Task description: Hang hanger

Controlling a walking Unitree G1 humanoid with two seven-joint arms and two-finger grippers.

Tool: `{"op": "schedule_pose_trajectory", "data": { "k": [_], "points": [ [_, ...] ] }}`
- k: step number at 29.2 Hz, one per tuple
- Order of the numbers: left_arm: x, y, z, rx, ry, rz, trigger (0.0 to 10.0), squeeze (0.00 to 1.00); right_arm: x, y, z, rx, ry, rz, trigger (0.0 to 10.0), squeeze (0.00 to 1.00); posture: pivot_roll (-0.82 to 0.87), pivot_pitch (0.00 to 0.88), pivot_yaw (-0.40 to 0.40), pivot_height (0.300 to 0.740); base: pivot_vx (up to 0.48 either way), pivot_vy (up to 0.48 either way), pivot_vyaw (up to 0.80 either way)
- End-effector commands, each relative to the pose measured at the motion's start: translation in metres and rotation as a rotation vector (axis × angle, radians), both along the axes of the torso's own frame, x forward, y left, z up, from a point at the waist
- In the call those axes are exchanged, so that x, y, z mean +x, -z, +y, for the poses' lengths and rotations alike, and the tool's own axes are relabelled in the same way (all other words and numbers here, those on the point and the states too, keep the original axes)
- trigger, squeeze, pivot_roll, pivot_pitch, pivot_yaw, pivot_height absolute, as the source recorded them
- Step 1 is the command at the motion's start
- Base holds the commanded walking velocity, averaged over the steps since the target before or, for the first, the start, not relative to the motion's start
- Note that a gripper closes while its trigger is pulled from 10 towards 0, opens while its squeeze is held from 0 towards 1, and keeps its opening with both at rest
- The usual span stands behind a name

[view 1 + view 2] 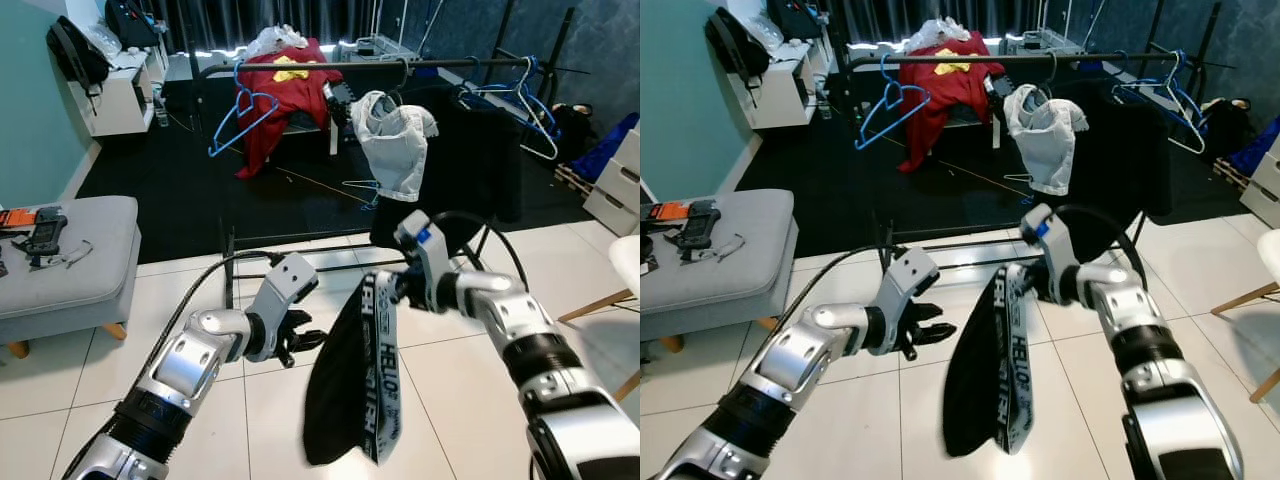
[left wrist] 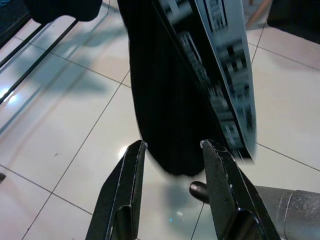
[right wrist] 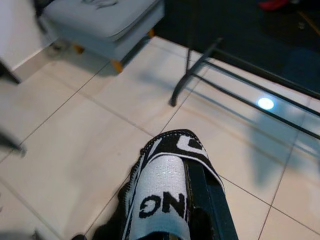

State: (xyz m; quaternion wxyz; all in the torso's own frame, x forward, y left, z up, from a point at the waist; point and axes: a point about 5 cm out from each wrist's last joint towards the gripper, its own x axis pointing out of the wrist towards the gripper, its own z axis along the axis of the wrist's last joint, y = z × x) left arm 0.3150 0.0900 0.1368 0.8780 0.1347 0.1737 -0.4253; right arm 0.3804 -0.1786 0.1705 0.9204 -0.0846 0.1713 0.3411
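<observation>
A black finger [image 3: 207,200] presses a lettered white waistband [image 3: 162,192]. Beyond stand a grey ottoman [image 3: 107,22] and a black rack base [image 3: 240,75] on white tiles [image 3: 75,135].

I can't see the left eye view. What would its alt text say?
The right tool holds up a black garment with a white lettered band, the left tool open beside it. Beyond stands a clothes rail with blue hangers.

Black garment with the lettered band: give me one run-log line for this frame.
right end effector: shut on black garment, hanging above tile floor | left end effector: open, beside garment | clothes rail: ahead
</observation>
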Motion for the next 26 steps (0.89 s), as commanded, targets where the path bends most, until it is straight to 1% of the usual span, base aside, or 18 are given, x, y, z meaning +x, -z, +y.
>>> {"op": "schedule_pose_trajectory", "data": {
  "k": [1, 3, 4, 5, 6, 10, 16, 17, 18, 21, 22, 24, 26],
  "points": [
    [-0.002, 0.004, 0.003, 0.029, -0.012, -0.005, 10.0, 0.0, 0.001, 0.004, -0.002, 0.009, 0.041, 0.029, 0.0, 0.0, -0.15, 0.07, -0.04, 0.74, 0.0, 0.0, 0.0],
    [0.0, 0.004, 0.007, 0.044, -0.029, -0.028, 10.0, 0.0, 0.003, 0.002, -0.003, 0.009, 0.075, 0.042, 0.0, 0.0, -0.15, 0.071, -0.041, 0.74, 0.0, 0.0, 0.0],
    [0.0, 0.004, 0.007, 0.044, -0.029, -0.028, 10.0, 0.0, 0.003, 0.002, -0.003, 0.009, 0.075, 0.042, 0.0, 0.0, -0.15, 0.071, -0.041, 0.74, 0.0, 0.0, 0.0],
    [0.0, 0.002, 0.007, 0.041, -0.031, -0.038, 10.0, 0.0, 0.004, 0.001, -0.006, 0.016, 0.114, 0.067, 0.0, 0.0, -0.15, 0.073, -0.041, 0.74, 0.0, 0.0, 0.0],
    [0.0, 0.002, 0.007, 0.041, -0.031, -0.038, 10.0, 0.0, 0.004, 0.001, -0.006, 0.016, 0.114, 0.067, 0.0, 0.0, -0.15, 0.073, -0.041, 0.74, 0.0, 0.0, 0.0],
    [0.0, 0.0, 0.005, 0.029, -0.02, -0.042, 10.0, 0.0, 0.005, 0.001, -0.009, 0.007, 0.147, 0.083, 0.0, 0.0, -0.15, 0.072, -0.04, 0.74, 0.0, 0.0, 0.0],
    [0.001, -0.003, -0.002, 0.015, -0.002, -0.046, 10.0, 0.0, 0.008, 0.001, -0.016, -0.007, 0.247, 0.102, 0.0, 0.0, -0.16, 0.068, -0.041, 0.74, 0.0, 0.0, 0.0],
    [0.001, -0.003, -0.002, 0.015, -0.002, -0.046, 10.0, 0.0, 0.008, 0.001, -0.016, -0.007, 0.247, 0.102, 0.0, 0.0, -0.16, 0.068, -0.041, 0.74, 0.0, 0.0, 0.0],
    [0.001, -0.004, -0.003, 0.014, 0.001, -0.05, 10.0, 0.0, 0.01, -0.001, -0.017, -0.002, 0.28, 0.102, 0.0, 0.0, -0.16, 0.065, -0.043, 0.74, 0.0, 0.0, 0.0],
    [0.001, -0.004, -0.003, 0.014, 0.003, -0.052, 10.0, 0.0, 0.01, -0.001, -0.018, 0.001, 0.292, 0.103, 0.0, 0.0, -0.16, 0.065, -0.043, 0.74, 0.0, 0.0, 0.0],
    [0.001, -0.004, -0.004, 0.01, 0.012, -0.054, 10.0, 0.0, 0.011, -0.002, -0.018, 0.007, 0.313, 0.101, 0.0, 0.0, -0.16, 0.058, -0.047, 0.74, 0.0, 0.0, 0.0],
    [-0.001, -0.006, -0.005, 0.0, 0.027, -0.062, 10.0, 0.0, 0.013, -0.005, -0.018, 0.029, 0.349, 0.094, 0.0, 0.0, -0.15, 0.056, -0.05, 0.74, 0.0, 0.0, 0.0],
    [-0.001, -0.006, -0.005, 0.0, 0.026, -0.079, 10.0, 0.0, 0.015, -0.007, -0.017, 0.054, 0.36, 0.079, 0.0, 0.0, -0.15, 0.051, -0.053, 0.74, 0.0, 0.0, 0.0]
  ]
}}
